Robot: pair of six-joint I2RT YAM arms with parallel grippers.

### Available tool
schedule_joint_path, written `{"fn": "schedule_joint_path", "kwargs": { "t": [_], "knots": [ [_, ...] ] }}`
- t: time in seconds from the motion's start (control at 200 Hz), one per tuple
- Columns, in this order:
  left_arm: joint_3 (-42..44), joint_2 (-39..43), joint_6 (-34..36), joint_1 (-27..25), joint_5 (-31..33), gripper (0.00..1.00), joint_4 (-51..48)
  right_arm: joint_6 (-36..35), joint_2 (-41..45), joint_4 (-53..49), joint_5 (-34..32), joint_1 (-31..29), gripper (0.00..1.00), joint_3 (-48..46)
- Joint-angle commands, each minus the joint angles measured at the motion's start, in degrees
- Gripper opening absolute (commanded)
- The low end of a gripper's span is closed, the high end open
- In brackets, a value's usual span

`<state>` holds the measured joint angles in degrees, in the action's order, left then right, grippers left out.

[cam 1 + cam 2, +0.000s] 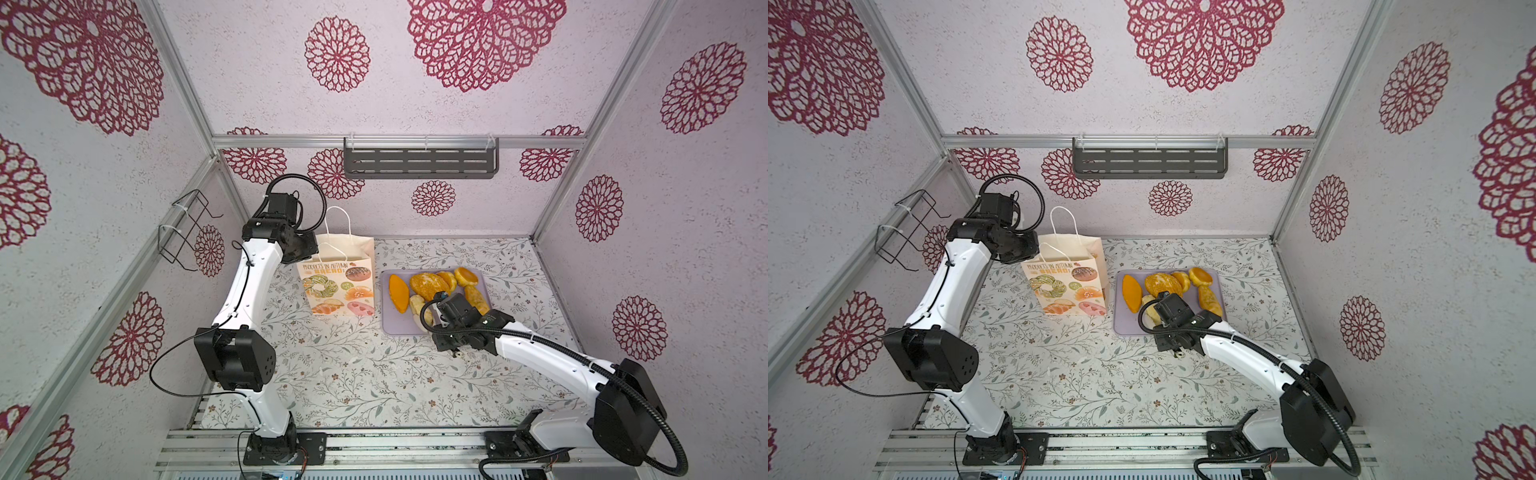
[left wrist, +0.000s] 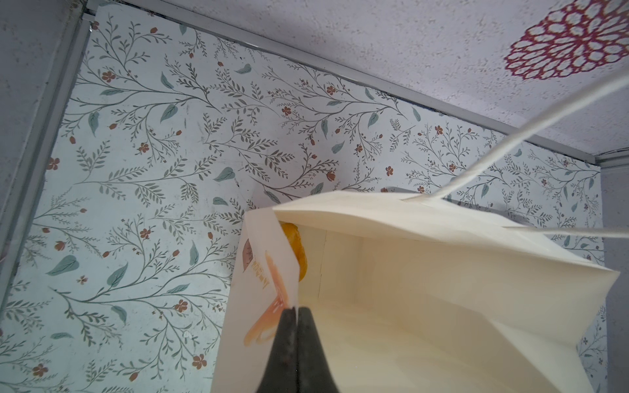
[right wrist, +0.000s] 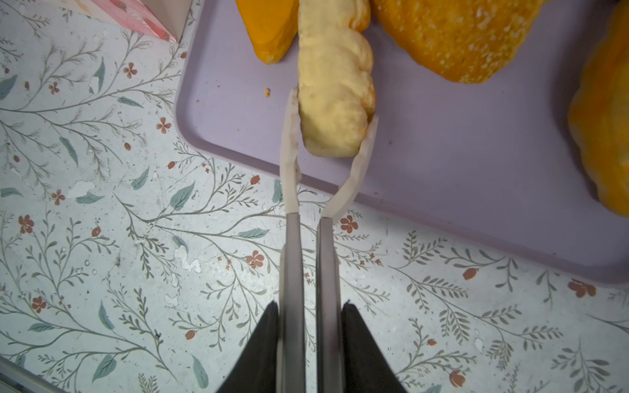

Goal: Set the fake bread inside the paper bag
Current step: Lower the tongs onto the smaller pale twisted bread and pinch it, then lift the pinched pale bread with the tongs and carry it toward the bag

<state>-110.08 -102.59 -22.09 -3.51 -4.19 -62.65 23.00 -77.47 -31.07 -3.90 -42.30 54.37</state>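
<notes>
The left gripper (image 2: 295, 311) is clamped on the rim of the upright paper bag (image 1: 338, 286). Right of it, the tray (image 1: 397, 327) carries the bread (image 1: 428, 284). The right gripper (image 3: 334, 106) is closed around one end of the pale loaf (image 3: 335, 85). The loaf's long axis lies in line with the gripper. Its far end is cut off, and in both top views the arm hides part of it.
</notes>
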Motion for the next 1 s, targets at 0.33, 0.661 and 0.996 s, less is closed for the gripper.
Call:
{"fn": "schedule_joint_path", "kwargs": {
  "t": [0.33,0.661,0.996],
  "knots": [
    [0.39,0.47,0.81,-0.62,-0.03,0.00,-0.19,-0.26,2.73,1.98,-2.36,0.18,0.00,1.79],
    [0.31,0.46,0.81,-0.84,0.06,0.00,-0.30,3.97,9.94,6.65,0.64,0.28,0.00,0.43],
    [0.17,1.00,1.17,-0.89,1.57,0.00,-0.53,4.73,12.73,5.58,0.08,0.29,0.00,0.74]
  ]
}}
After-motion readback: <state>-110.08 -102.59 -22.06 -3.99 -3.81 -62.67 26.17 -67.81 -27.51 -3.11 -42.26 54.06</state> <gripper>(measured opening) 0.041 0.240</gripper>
